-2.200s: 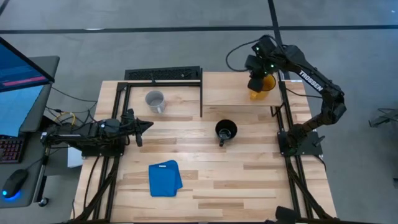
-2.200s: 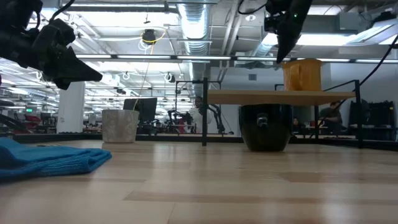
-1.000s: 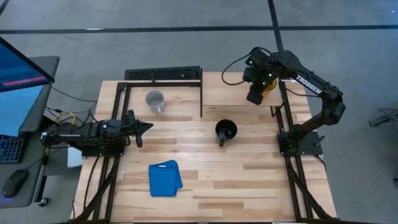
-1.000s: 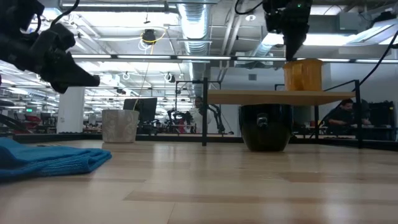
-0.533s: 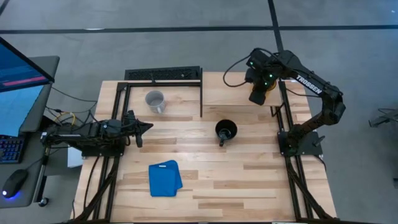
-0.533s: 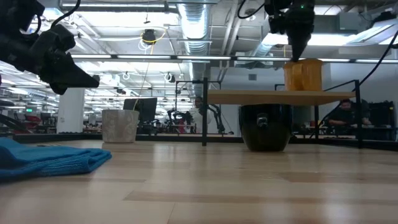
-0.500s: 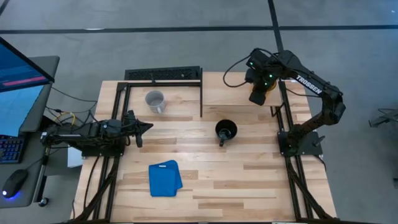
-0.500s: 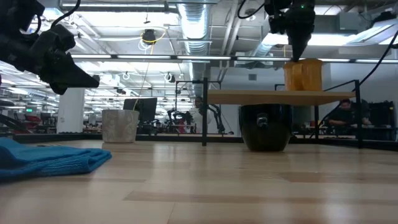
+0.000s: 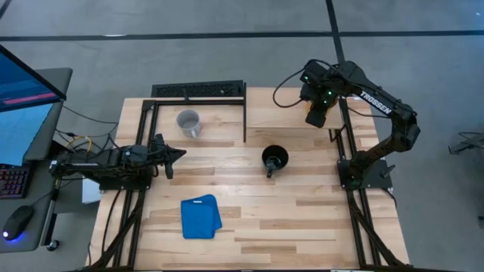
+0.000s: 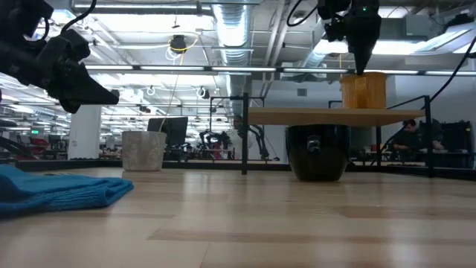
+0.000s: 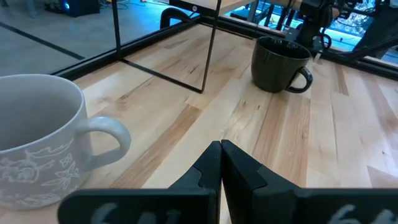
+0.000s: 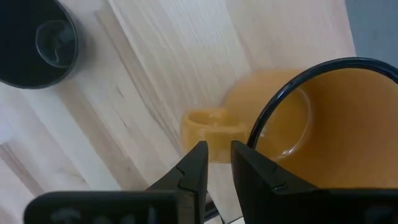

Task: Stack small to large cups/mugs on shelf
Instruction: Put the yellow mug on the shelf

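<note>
A yellow mug (image 10: 364, 89) stands upright on the shelf (image 10: 335, 115), its handle (image 12: 205, 127) and open mouth (image 12: 323, 118) showing in the right wrist view. My right gripper (image 9: 316, 115) (image 10: 362, 68) (image 12: 219, 158) points down just above the mug's handle side. Its fingers are a narrow gap apart and touch nothing. A black mug (image 9: 274, 159) (image 11: 280, 56) stands on the tabletop near the shelf's near edge. A pale grey mug (image 9: 188, 121) (image 11: 37, 137) stands at the far left. My left gripper (image 9: 180, 153) (image 11: 221, 149) hovers shut near the grey mug.
A folded blue cloth (image 9: 200, 217) lies on the near left of the table. A black frame (image 9: 198, 91) without a board stands at the far left, around the grey mug. Frame rails run along both table sides. A person (image 10: 405, 138) sits in the room behind.
My right gripper has moved a little toward the table's right edge, from beside the yellow mug to above its handle side, keeping its height. The yellow mug has turned and shifted slightly on the shelf; the other mugs have stayed in place.
</note>
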`<state>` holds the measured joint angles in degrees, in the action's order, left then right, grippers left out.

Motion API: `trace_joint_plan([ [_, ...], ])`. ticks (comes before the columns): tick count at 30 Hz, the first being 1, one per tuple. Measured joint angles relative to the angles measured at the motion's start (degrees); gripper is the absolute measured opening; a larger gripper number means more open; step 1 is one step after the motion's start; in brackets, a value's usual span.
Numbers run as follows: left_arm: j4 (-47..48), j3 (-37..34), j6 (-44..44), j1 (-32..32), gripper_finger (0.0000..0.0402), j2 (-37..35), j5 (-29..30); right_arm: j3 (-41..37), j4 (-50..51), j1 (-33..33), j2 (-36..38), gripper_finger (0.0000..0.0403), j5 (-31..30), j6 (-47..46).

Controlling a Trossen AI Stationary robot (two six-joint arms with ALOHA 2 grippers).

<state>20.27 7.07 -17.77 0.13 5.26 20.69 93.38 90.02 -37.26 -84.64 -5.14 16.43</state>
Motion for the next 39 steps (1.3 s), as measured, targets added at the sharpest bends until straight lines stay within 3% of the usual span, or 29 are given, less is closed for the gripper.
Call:
trace_joint_plan([
  [15, -0.02, 0.0, -0.1, 0.01, 0.0, 0.0, -2.23, 0.0, 0.0, 0.0, 0.0, 0.0093, -1.55, -0.39],
  [26, 0.0, 0.0, -0.1, 0.01, 0.0, 0.0, -2.21, 0.0, -1.94, 2.02, 0.0, 0.0093, 3.66, 2.08],
  [39, 0.0, 0.0, -0.1, 0.01, 0.0, 0.0, -2.27, -3.76, -6.88, 1.75, -0.07, 0.0093, 3.4, 1.52],
])
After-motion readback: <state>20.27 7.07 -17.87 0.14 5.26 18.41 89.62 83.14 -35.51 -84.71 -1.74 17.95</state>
